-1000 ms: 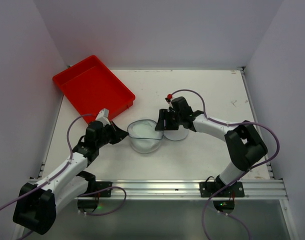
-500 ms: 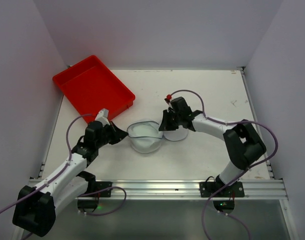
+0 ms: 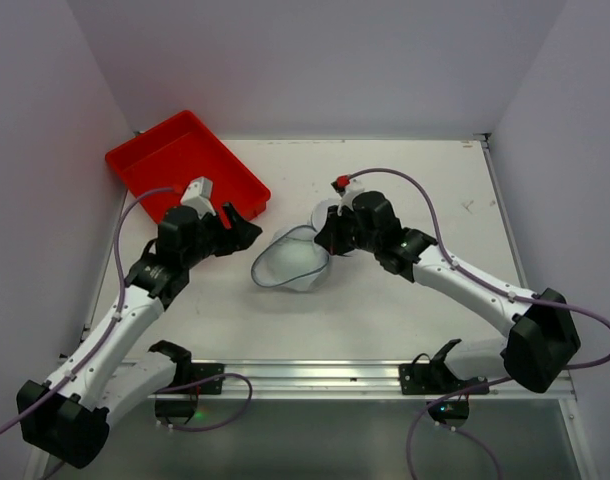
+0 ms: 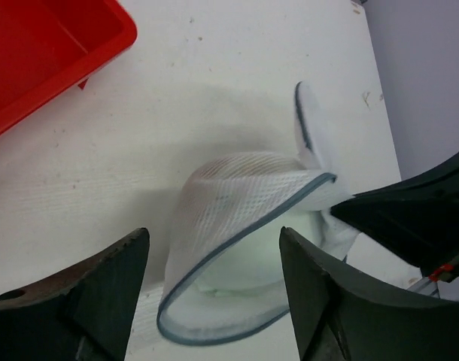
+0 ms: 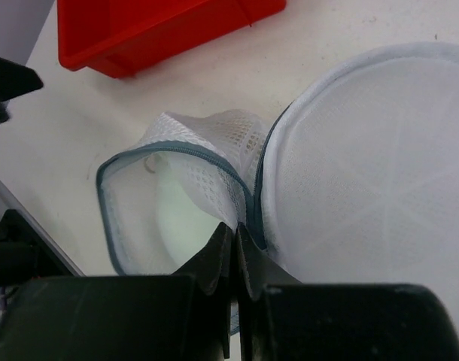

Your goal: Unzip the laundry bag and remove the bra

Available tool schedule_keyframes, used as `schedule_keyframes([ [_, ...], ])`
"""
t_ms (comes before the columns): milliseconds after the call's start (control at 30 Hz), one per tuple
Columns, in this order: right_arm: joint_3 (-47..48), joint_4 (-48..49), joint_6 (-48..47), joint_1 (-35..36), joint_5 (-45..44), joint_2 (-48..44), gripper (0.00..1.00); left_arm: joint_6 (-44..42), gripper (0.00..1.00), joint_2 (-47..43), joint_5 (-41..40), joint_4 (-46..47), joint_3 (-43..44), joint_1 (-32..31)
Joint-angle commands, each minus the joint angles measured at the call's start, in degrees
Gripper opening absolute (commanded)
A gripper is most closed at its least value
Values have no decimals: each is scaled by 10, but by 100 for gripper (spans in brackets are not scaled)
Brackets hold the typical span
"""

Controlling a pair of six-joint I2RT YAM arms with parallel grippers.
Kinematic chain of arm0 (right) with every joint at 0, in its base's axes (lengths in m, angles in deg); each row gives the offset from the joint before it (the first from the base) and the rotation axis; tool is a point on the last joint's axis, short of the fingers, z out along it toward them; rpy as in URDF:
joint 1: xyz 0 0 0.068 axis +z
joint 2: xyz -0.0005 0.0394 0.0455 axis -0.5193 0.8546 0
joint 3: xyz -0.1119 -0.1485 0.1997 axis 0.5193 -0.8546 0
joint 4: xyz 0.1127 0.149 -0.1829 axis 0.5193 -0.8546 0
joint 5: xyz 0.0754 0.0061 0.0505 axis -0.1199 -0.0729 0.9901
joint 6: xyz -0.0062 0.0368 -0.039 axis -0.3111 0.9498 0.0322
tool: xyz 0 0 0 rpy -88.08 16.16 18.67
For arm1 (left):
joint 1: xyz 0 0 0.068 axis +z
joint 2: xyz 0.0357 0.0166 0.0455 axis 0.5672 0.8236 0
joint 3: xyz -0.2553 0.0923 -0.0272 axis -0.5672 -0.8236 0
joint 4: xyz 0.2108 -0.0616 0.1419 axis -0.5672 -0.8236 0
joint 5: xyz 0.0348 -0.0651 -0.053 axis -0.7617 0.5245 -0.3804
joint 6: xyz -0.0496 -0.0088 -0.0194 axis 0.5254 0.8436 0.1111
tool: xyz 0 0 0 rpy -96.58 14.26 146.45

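Observation:
The laundry bag (image 3: 288, 264) hangs unzipped from my right gripper above mid-table, a white mesh pouch with a dark zip rim, its mouth gaping toward the left arm. Its round lid half (image 5: 372, 180) stands folded back beside the right gripper. A pale smooth shape (image 4: 263, 248) sits inside the bag (image 4: 229, 203) and looks like the bra. My right gripper (image 3: 323, 243) is shut on the mesh rim where the two halves meet (image 5: 235, 242). My left gripper (image 3: 242, 228) hangs open a short way left of the bag, touching nothing; its fingers (image 4: 94, 293) frame the bag's mouth.
A red tray (image 3: 185, 172) sits at the back left, close behind the left gripper, with its corner (image 4: 41, 60) in the left wrist view. The right arm's cable (image 3: 405, 185) arcs over the table's right half. Walls close in on three sides.
The left gripper let go of the bag's rim, opened and drew back toward the red tray. The right gripper shut on the rim and tipped the bag's mouth leftward.

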Motion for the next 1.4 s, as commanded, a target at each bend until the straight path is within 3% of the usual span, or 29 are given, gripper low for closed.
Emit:
schedule_keyframes([
  [0, -10, 35, -7, 5, -25, 17, 0, 4, 75, 28, -50, -45, 79, -74],
  [100, -18, 45, 9, 4, -28, 25, 0, 30, 74, 81, -116, -42, 118, -163],
  [233, -16, 40, 17, 5, -40, 31, 0, 68, 68, 157, -160, -41, 128, -216],
  [433, -29, 43, 30, 5, -55, 24, 0, 104, 63, 194, -215, -37, 128, -291],
  [733, -31, 41, 37, 13, -51, 21, 0, 121, 89, 288, -280, -33, 112, -296],
  [833, -33, 44, 40, 18, -47, 22, 0, 118, 89, 323, -290, -30, 121, -297],
  [900, -34, 44, 43, 22, -47, 25, 0, 117, 85, 342, -282, -26, 125, -297],
  [1000, -38, 49, 47, 22, -45, 25, 0, 120, 70, 353, -277, -9, 116, -297],
  [1033, -39, 50, 48, 22, -45, 25, 0, 121, 57, 354, -277, -3, 112, -297],
  [1100, -39, 50, 49, 22, -53, 25, 0, 123, 41, 358, -281, 8, 105, -297],
  [1133, -40, 48, 49, 22, -54, 26, 0, 123, 21, 357, -282, 10, 104, -297],
  [1200, -45, 45, 46, 22, -63, 29, 0, 118, 3, 345, -281, 13, 99, -297],
  [1367, -60, 36, 41, 8, -109, 34, 0, 59, 0, 265, -245, 48, 70, -297],
])
